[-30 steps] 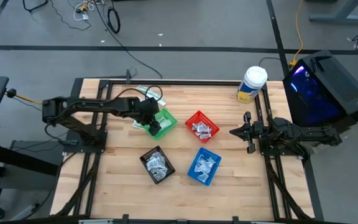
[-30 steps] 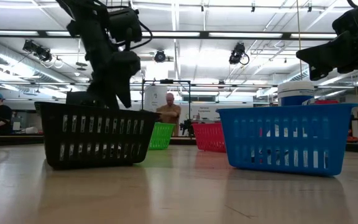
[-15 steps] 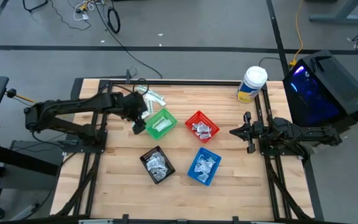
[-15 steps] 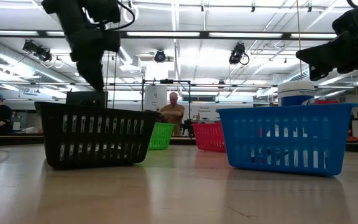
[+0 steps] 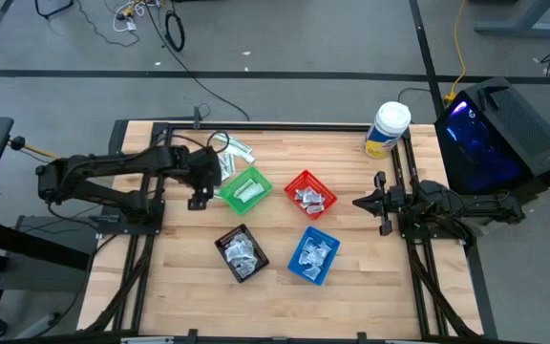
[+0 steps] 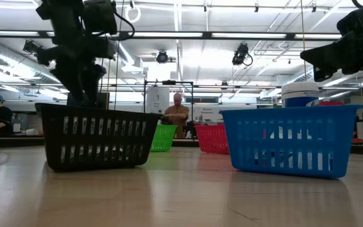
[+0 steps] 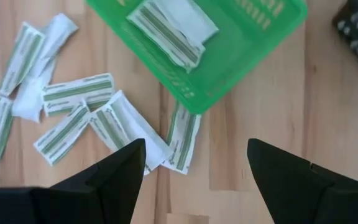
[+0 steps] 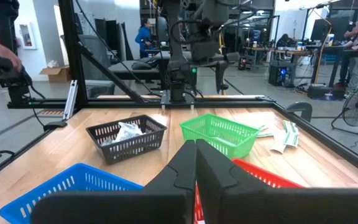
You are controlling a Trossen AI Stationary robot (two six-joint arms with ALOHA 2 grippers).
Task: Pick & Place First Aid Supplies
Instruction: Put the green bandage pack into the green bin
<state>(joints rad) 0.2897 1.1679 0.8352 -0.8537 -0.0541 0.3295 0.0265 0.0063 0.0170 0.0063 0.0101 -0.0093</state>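
Observation:
The first aid supplies are small wrapped packets. Several white-and-green strips (image 7: 73, 102) lie loose on the wood near the table's far left, and more strips (image 7: 173, 28) lie inside the green basket (image 5: 246, 189). My left gripper (image 7: 196, 149) hangs open just left of that basket (image 5: 199, 189), pointing steeply down, with nothing between its fingers. One loose strip (image 7: 182, 137) lies under the gap, against the basket's wall. My right gripper (image 8: 196, 163) is shut at the table's right edge (image 5: 382, 203), level and holding nothing.
A red basket (image 5: 310, 194), a blue basket (image 5: 313, 255) and a black basket (image 5: 242, 252) hold white sachets in the table's middle. A white-lidded yellow tub (image 5: 387, 129) stands at the far right. People stand in the room beyond the table (image 6: 177, 113).
My left gripper has drawn back from over the green basket toward the table's left edge, risen a little and rolled about its own axis. Its fingers stay open.

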